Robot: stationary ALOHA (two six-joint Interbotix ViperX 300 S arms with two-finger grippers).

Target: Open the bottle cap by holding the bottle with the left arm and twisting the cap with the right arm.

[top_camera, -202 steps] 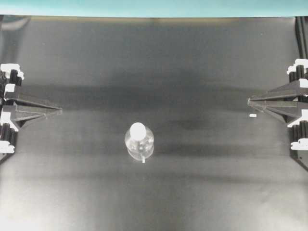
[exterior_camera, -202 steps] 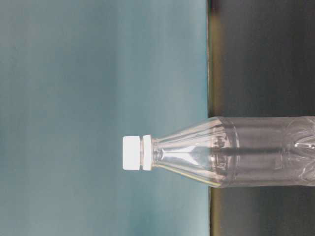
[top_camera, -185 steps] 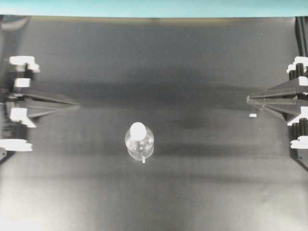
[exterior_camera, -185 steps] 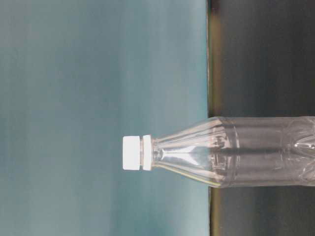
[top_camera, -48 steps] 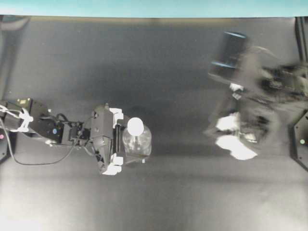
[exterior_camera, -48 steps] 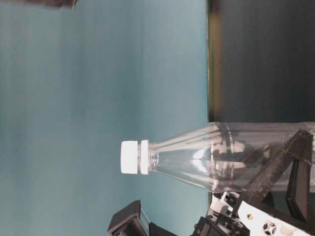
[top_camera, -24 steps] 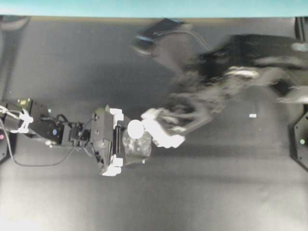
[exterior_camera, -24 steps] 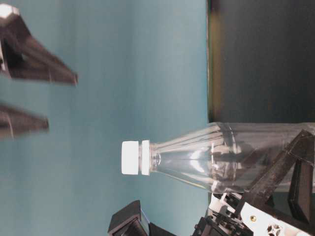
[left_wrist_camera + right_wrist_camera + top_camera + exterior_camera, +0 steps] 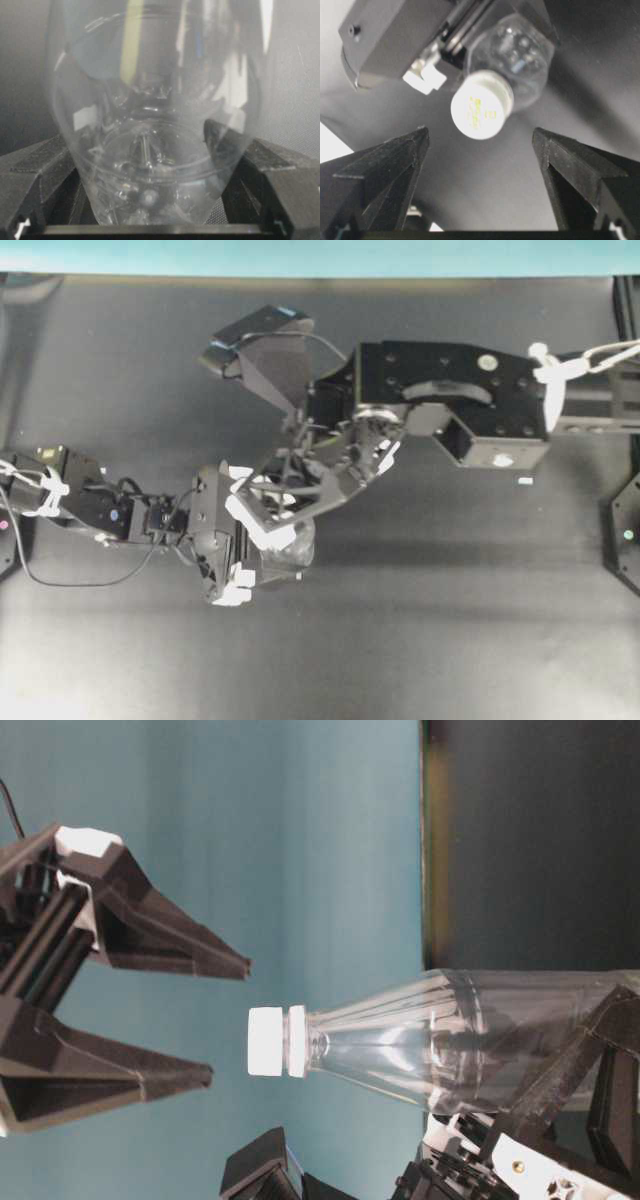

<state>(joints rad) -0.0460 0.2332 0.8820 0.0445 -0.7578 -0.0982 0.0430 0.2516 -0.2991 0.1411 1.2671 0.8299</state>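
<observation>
The clear bottle (image 9: 296, 552) stands upright on the black table, and its body fills the left wrist view (image 9: 155, 100). My left gripper (image 9: 250, 538) is shut on the bottle's lower body, with one black finger (image 9: 272, 172) on each side. The white bottle cap (image 9: 265, 1041) is screwed on and also shows in the right wrist view (image 9: 481, 104). My right gripper (image 9: 262, 522) hangs open just above the cap (image 9: 480, 132), its jaws spread wider than the cap and not touching it. In the overhead view it hides the cap.
A tiny white fleck (image 9: 525, 481) lies on the table at the right. The right arm's boxy body (image 9: 455, 400) stretches across the upper middle. A teal wall (image 9: 200, 840) runs along the table's far edge.
The right arm has swung in from the right and brought its open gripper over the cap. The left gripper has stayed shut on the bottle.
</observation>
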